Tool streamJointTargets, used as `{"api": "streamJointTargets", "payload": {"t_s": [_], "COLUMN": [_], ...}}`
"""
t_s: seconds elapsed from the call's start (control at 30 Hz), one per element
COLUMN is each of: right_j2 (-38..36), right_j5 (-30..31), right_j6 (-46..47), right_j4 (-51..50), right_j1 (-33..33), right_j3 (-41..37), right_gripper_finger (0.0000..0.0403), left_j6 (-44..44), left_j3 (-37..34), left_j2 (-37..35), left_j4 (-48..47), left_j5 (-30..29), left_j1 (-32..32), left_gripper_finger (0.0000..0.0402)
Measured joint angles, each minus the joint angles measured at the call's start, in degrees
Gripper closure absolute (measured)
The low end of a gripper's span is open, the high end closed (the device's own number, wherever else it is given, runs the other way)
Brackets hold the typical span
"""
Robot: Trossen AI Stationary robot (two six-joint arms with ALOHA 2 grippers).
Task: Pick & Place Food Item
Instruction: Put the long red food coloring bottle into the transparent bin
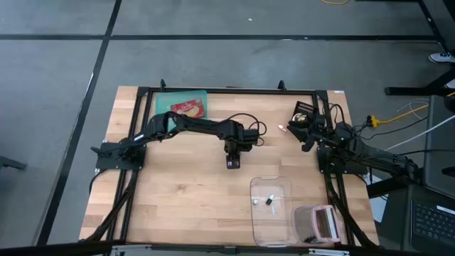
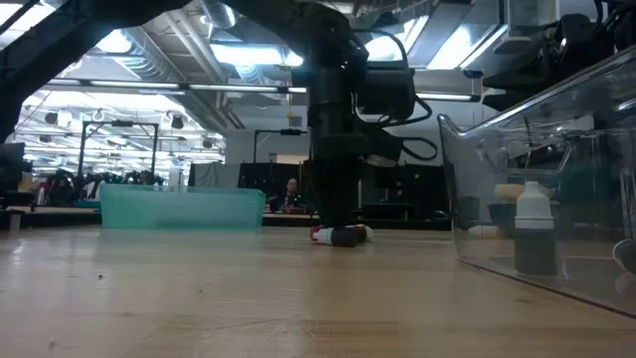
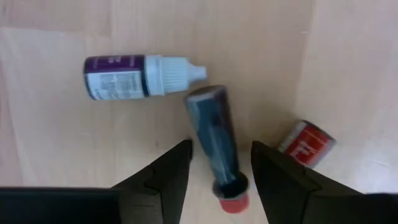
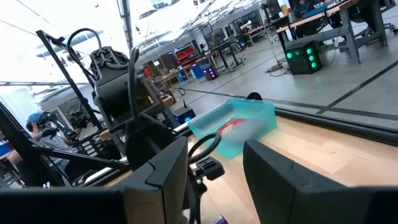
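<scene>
I have the left gripper (image 3: 219, 167) down at the middle of the table (image 1: 178, 192), its jaws apart and straddling a dark tube (image 3: 214, 135) with a red cap that lies flat on the wood; the fingers (image 3: 168, 177) sit either side of the tube's cap end and I see no contact yet. Just beside the tube lies a small dropper bottle (image 3: 134, 76) with a purple label and white tip, on its side, its tip near the tube's far end. On the tube's other side, a small item with a red label (image 3: 305, 144) lies close by but apart from it. From table height I see the left arm (image 2: 333, 129) standing straight down over these items. The teal bin (image 1: 182, 107) sits at the table's far left corner with a red packet inside. A clear container (image 1: 274, 210) sits near the front right, holding two small items. My right gripper (image 4: 214, 177) waits at the right edge, jaws apart and holding nothing.
</scene>
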Motion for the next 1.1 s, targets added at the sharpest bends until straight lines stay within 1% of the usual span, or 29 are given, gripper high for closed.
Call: {"api": "streamJointTargets", "payload": {"t_s": [0.1, 0.17, 0.27, 0.37, 0.43, 0.57, 0.67, 0.73, 0.83, 0.93, 1.1], "right_j2": [0.0, 0.0, 0.0, 0.0, 0.0, 0.0, 0.0, 0.0, 0.0, 0.0, 0.0], "right_j5": [0.0, -0.01, -0.02, 0.0, 0.08, 0.46, 0.44, 0.02, -0.07, -0.49, -1.72], "right_j6": [0.08, 0.39, 0.47, 0.16, 0.03, 0.04, 0.33, 0.71, 1.41, 1.77, 3.06], "right_j4": [-0.02, -0.03, -0.03, -0.03, -0.03, 0.0, 0.04, 0.05, 0.2, 0.67, 1.1], "right_j1": [0.0, 0.0, 0.0, 0.0, 0.0, 0.0, 0.0, 0.0, -0.02, 0.0, 0.0], "right_j3": [0.0, 0.0, 0.0, 0.0, 0.0, 0.0, 0.0, 0.0, -0.02, -0.02, -0.02], "right_gripper_finger": [0.0247, 0.0247, 0.0247, 0.0247, 0.0247, 0.0247, 0.0247, 0.0247, 0.0247, 0.0247, 0.0247], "left_j6": [-1.73, -2.54, -4.61, -7.8, -10.35, -14.15, -16.01, -17.1, -17.8, -15.25, -14.89], "left_j3": [0.19, 0.22, 0.1, -0.3, -0.63, -0.37, -0.33, -0.37, -0.24, -0.22, -0.26], "left_j2": [1.61, 2.02, 1.72, -0.29, -1.79, -8.52, -12.75, -15.64, -20.23, -23.17, -25.95], "left_j4": [-0.5, -0.56, -0.51, 0.52, 2.07, 10.39, 19.94, 27.92, 37.84, 45.89, 57.39], "left_j5": [-0.76, -0.93, -0.73, 1.91, 3.85, 9.33, 12.37, 13.12, 13.03, 11.71, 6.39], "left_j1": [-0.07, -0.06, 0.33, 1.53, 2.63, 5.41, 7.57, 8.15, 8.12, 6.46, 1.02], "left_gripper_finger": [0.0248, 0.0266, 0.0309, 0.0363, 0.0385, 0.0378, 0.0376, 0.0381, 0.0384, 0.0384, 0.0384]}}
